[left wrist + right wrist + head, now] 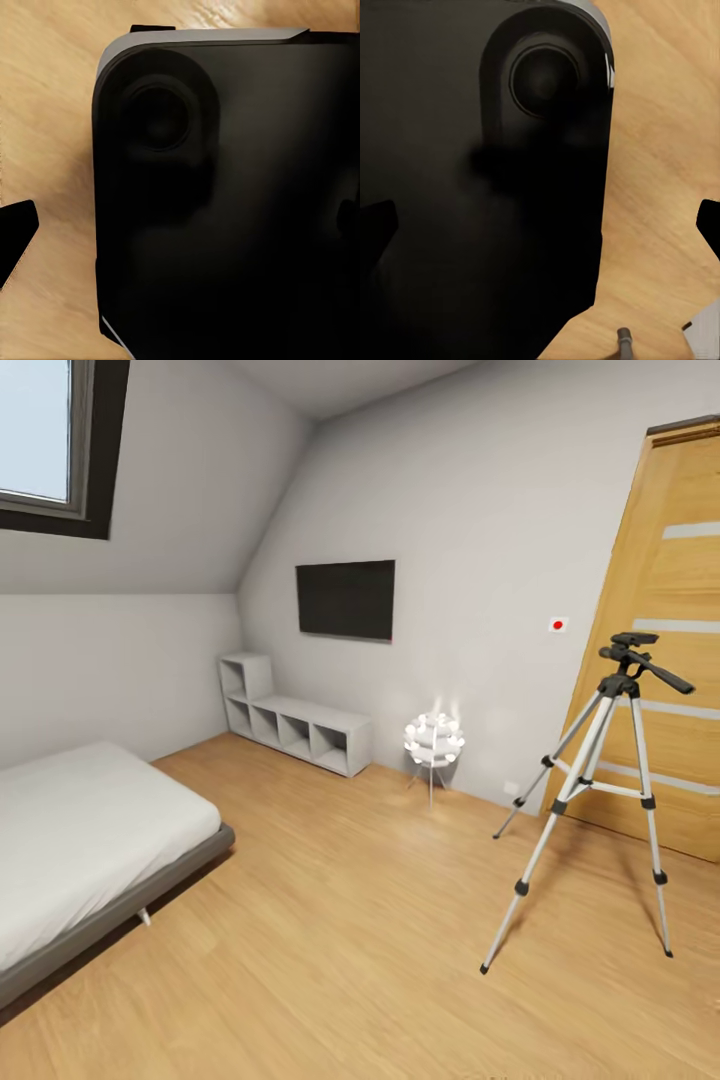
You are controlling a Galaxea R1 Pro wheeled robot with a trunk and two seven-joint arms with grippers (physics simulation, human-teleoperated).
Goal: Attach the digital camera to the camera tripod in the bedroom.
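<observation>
Bedroom approach: I face the tall silver-legged camera tripod with black head (610, 780) standing at right, near the wooden door (680, 610).

Its thin legs look light and tippy; I would steady it at the head. Neither gripper's opening can I tell; the camera's whereabouts I cannot tell.

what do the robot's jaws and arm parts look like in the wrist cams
The jaws look plain matte black with blunt, angled tips: left fingertip, right fingertip. Behind them in both wrist views sits a big rounded black housing with a circular recessed hub and thin silver-grey edge trim, likely part of the robot itself. I can make out no cables or markings.
</observation>
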